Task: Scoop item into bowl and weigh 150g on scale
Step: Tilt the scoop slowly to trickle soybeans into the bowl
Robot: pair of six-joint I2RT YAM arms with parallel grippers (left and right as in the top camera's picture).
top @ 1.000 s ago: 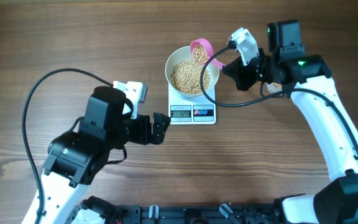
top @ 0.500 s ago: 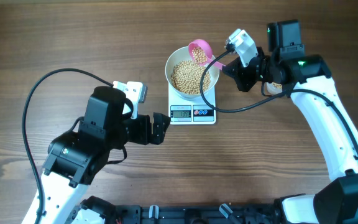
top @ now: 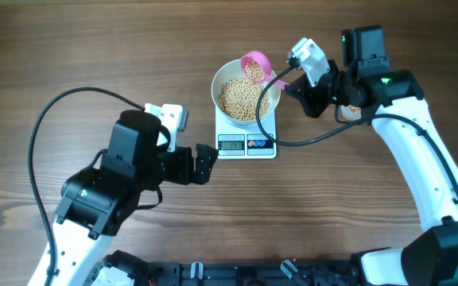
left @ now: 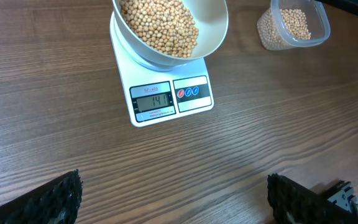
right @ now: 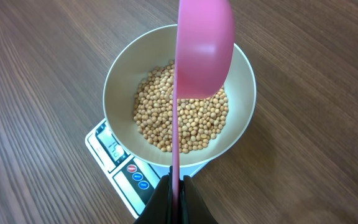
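With the right pincer [right: 178, 186] clamped on the pink scoop [right: 204, 50], tilted over the 1 o'clock rim of the white bowl [right: 244, 84] on the scale [top: 246, 144], trickle soybeans [right: 179, 124] singly since the display [left: 153, 100] looks just short; the left pincer [top: 207, 164] idles, fingers apart, at the scale's 8 o'clock.

The right tool [right: 177, 190] is pinching the thin handle of a pink scoop [right: 204, 50], whose head is hanging over the white bowl [right: 120, 81] of beans [right: 166, 121]. The bowl is sitting on the scale [right: 114, 158] on the wooden tabletop [right: 36, 68].
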